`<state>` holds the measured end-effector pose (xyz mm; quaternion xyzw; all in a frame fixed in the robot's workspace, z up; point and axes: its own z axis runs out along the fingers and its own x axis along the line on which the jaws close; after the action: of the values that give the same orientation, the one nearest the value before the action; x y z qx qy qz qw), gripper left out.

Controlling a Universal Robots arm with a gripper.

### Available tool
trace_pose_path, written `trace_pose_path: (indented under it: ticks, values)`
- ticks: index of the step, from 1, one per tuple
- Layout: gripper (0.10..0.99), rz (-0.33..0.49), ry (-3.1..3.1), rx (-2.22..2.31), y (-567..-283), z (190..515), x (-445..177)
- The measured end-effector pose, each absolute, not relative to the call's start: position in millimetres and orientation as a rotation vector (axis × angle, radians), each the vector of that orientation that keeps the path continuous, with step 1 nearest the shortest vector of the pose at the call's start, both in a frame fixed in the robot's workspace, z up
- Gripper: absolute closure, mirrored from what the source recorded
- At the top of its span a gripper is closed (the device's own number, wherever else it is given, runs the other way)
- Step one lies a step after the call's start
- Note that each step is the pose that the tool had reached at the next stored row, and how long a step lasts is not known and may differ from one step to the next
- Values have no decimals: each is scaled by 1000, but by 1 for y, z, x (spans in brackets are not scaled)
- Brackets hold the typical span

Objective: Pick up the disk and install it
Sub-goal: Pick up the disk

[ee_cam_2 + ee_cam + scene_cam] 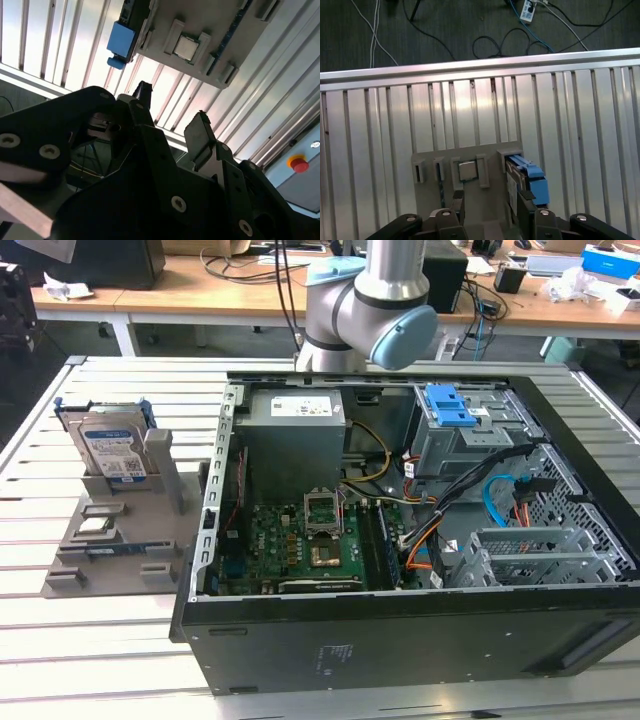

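Well, the disk [112,445] stood up on its edge in a slot of a grey holder [120,540]. The holder sat on the ridged metal table [100,660], at the exterior view's left of the open computer case [300,640] and apart from it.

The gripper [490,200] hung above the holder in the first wrist view. Its two black fingers [525,200] were spread wide, and nothing was between them. Both fingers were well clear of the disk, and neither touched it.

I think the disk was hard and stiff, like a small metal box, and a bit heavy for its size. Its flat silver sides looked smooth, so it could slip in a weak hold. It probably had tiny parts inside that could break, so it should not be dropped or bumped.

The best place to hold it was probably the top part that stuck out of the slot. The fingers could squeeze the two flat sides there, near the blue frame [536,182].
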<state>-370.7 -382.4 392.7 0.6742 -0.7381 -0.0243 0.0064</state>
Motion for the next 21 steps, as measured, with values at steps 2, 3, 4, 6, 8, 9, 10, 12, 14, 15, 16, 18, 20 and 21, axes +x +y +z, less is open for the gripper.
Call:
trace_pose_path:
  ticks: [2, 3, 4, 6, 8, 9, 10, 12, 14, 15, 16, 18, 20, 21]
  values:
    - [545, -76, -2310, 2110, -378, 393, -370]
    - [545, -76, -2310, 2110, -376, 393, -369]
    - [545, -76, -2310, 2109, -373, 393, -369]
    - [545, -76, -2310, 2110, -371, 393, -368]
    - [545, -76, -2310, 2109, -368, 393, -367]
    - [545, -76, -2310, 2109, -367, 393, -367]
    - [545, -76, -2310, 2110, -365, 393, -367]
    - [545, -76, -2310, 2109, -363, 393, -366]
    - [545, -76, -2310, 2110, -361, 393, -365]
    - [545, -76, -2309, 2110, -361, 393, -365]
    - [545, -76, -2309, 2110, -361, 392, -365]
    - [545, -76, -2310, 2109, -360, 392, -364]
    - [545, -76, -2310, 2109, -360, 391, -363]
    - [545, -76, -2310, 2109, -360, 390, -363]
